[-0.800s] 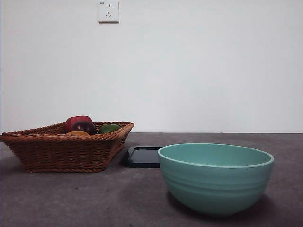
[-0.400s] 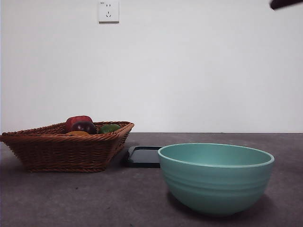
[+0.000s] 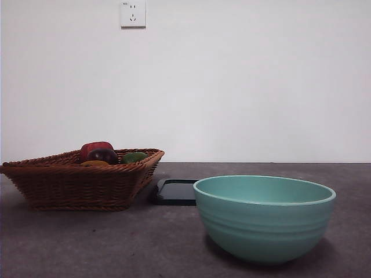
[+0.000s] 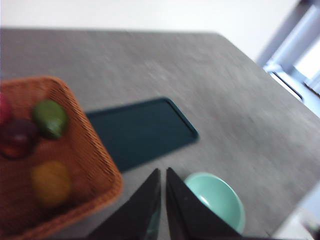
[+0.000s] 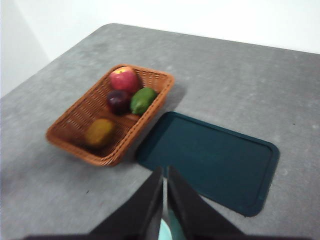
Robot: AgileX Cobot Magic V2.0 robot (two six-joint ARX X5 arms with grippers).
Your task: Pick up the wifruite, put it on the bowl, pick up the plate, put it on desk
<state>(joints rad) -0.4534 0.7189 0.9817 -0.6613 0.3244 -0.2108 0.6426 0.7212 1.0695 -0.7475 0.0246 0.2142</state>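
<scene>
The orange-brown wifruite (image 5: 99, 131) lies in a wicker basket (image 5: 75, 135), beside a red apple (image 5: 124, 78), a dark purple fruit (image 5: 119, 100) and a green fruit (image 5: 143, 99). It also shows in the left wrist view (image 4: 50, 182) and just peeks over the basket rim in the front view (image 3: 94, 164). The teal bowl (image 3: 264, 217) stands empty on the desk (image 3: 116, 243). A dark teal flat plate (image 5: 210, 160) lies on the desk between basket and bowl. My left gripper (image 4: 163, 172) and right gripper (image 5: 165, 170) hang high above the table, both shut and empty.
The wicker basket (image 3: 81, 179) stands at the left of the front view, the plate (image 3: 174, 191) behind the bowl. A wall socket (image 3: 133, 14) is on the white wall. The desk's far edge and corner show in the left wrist view.
A black arm tip that showed at the top right corner half a second ago has left the front view. The basket, plate and bowl have not moved.
</scene>
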